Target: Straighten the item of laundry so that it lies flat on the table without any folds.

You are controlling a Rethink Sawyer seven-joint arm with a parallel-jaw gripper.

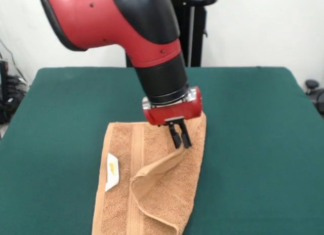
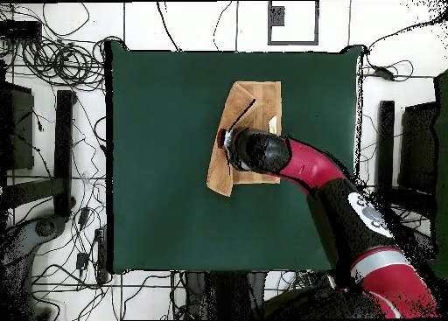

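The orange-tan towel (image 1: 152, 189) lies at the near middle of the dark green table (image 1: 253, 118), its front end running off the picture's bottom edge. A white tag (image 1: 112, 172) shows on its left part. One flap is folded over the middle and rises in a ridge up to my gripper (image 1: 180, 139). The gripper's black fingers are close together and pinch the tip of that raised flap just above the cloth. In the overhead view the gripper (image 2: 229, 144) and arm cover the middle of the towel (image 2: 262, 103) on the table (image 2: 157, 160).
A black stand (image 1: 195, 27) rises behind the table's far edge. Cables (image 2: 52, 55) and dark equipment (image 2: 63, 143) lie on the floor beside the table. Green table surface surrounds the towel on all sides.
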